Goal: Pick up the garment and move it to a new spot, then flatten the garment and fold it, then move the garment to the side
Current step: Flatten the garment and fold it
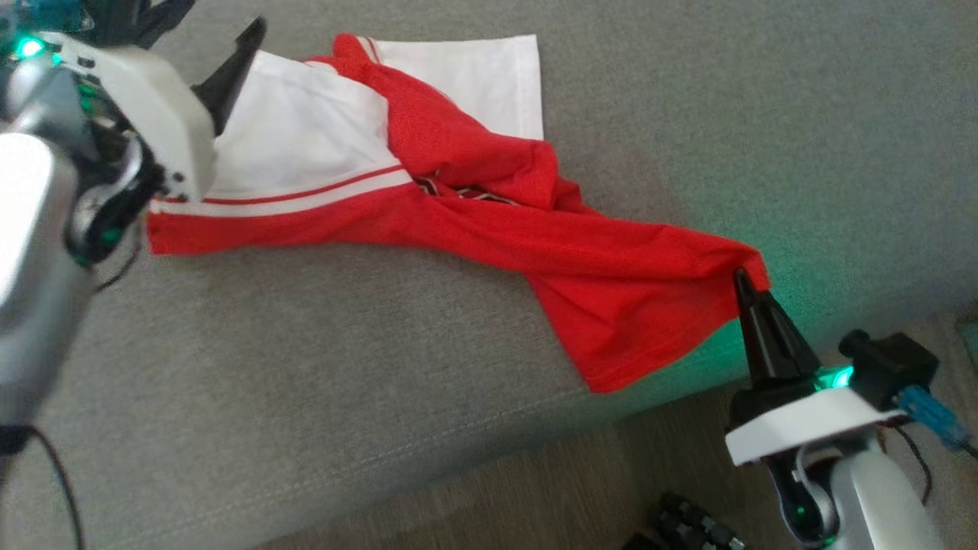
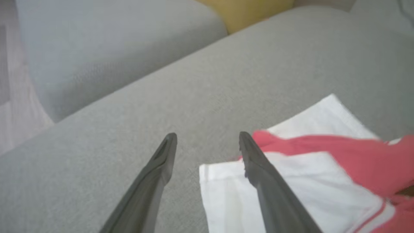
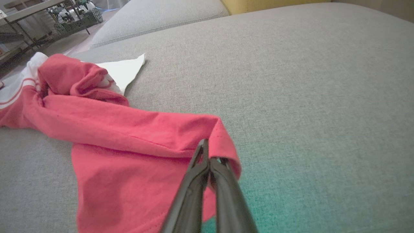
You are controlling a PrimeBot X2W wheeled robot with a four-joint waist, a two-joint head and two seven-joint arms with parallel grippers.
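The garment (image 1: 458,206), a red and white shirt with thin red stripes, lies rumpled and stretched across the grey sofa seat (image 1: 306,382). My right gripper (image 1: 743,281) is shut on the garment's red corner near the seat's front edge; the right wrist view shows the red cloth (image 3: 136,136) pinched between the closed fingertips of that gripper (image 3: 207,158). My left gripper (image 2: 207,142) is open above the white end of the garment (image 2: 291,187), one finger (image 2: 258,168) over the white cloth, the other over bare cushion. In the head view a left finger (image 1: 233,72) rises at the upper left.
The seat's front edge (image 1: 535,443) runs diagonally, with wood floor (image 1: 573,489) below it. A second grey cushion (image 2: 113,48) and a yellow one (image 2: 252,13) lie beyond the seat. A table with clutter (image 3: 48,16) stands far off.
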